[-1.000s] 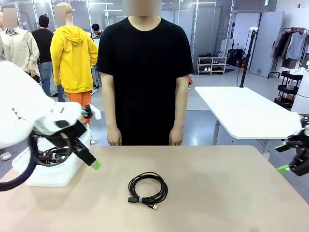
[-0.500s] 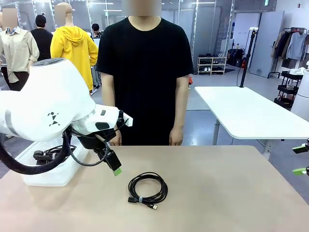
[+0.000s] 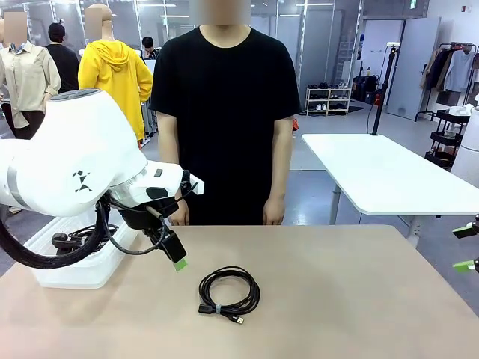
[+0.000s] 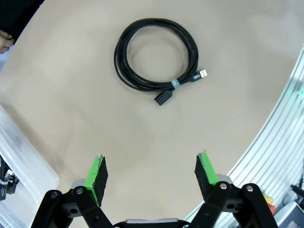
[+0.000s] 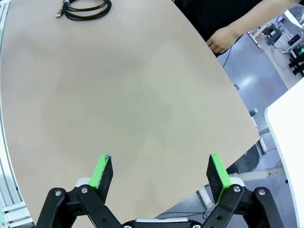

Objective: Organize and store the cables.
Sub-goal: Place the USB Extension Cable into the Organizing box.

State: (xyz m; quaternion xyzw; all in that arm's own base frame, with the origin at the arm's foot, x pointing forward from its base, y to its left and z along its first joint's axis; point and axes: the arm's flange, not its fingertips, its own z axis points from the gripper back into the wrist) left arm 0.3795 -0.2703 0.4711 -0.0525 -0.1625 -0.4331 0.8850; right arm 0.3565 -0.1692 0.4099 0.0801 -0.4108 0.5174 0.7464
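One coiled black cable [image 3: 229, 292] bound by a small tie lies flat on the tan table [image 3: 344, 299], near its middle. My left gripper [image 3: 177, 258] hovers open just left of the coil and well above the table. In the left wrist view the cable [image 4: 156, 54] lies ahead of the open left gripper [image 4: 151, 170], with nothing between the green pads. More cables [image 3: 81, 238] lie in the white bin [image 3: 71, 273]. My right gripper [image 3: 465, 247] stands open off the table's right edge. Far ahead of the open, empty right gripper [image 5: 160, 172] in the right wrist view lies the cable [image 5: 85, 8].
A person in a black shirt [image 3: 224, 112] stands at the table's far side, hands [image 3: 272, 212] hanging at the edge. The bin's translucent corner [image 4: 19, 164] lies left of my left fingers. A second white table [image 3: 374, 172] stands behind on the right.
My left arm has swung from over the bin toward the coil in the table's middle. My right gripper has drawn back toward the right edge. The coil has not moved.
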